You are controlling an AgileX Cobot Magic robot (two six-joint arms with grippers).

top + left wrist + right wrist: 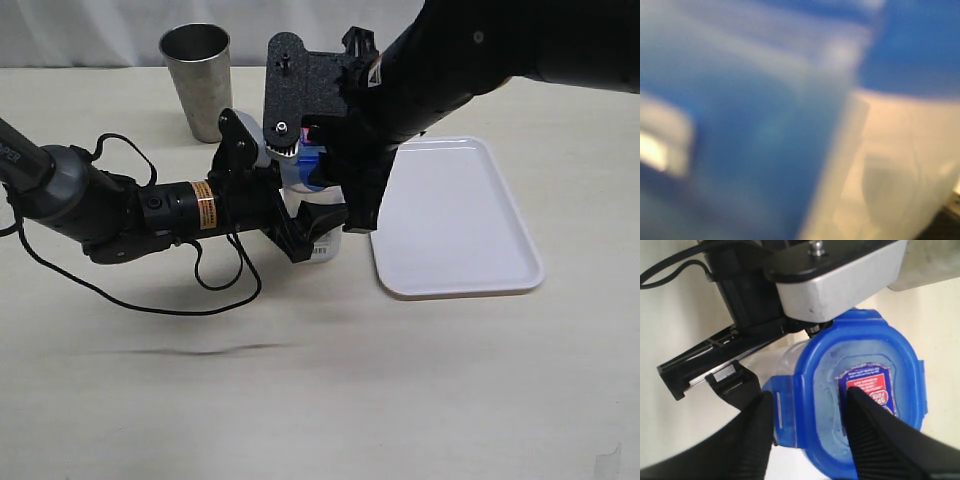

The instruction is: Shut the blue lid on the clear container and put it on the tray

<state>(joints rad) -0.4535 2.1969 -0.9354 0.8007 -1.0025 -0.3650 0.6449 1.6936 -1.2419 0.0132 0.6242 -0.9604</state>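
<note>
The clear container [322, 246] stands on the table left of the tray [455, 215], with the blue lid [308, 166] on its top. My left gripper [303, 226] comes in from the left and is shut on the container's body. The left wrist view is a close blur of the blue lid [740, 125] and the clear container's wall [890, 165]. My right gripper [807, 405] hangs over the lid [875, 340], open. One finger lies on the red-and-white sticker [865, 382]; the other stands just outside a side clip tab [782, 405]. The container's rim [787, 357] shows under the lid.
A grey metal tumbler [197, 80] stands at the back left. Black cable [215, 290] loops on the table under the left arm. The right arm's black plate [300, 80] rises behind the container.
</note>
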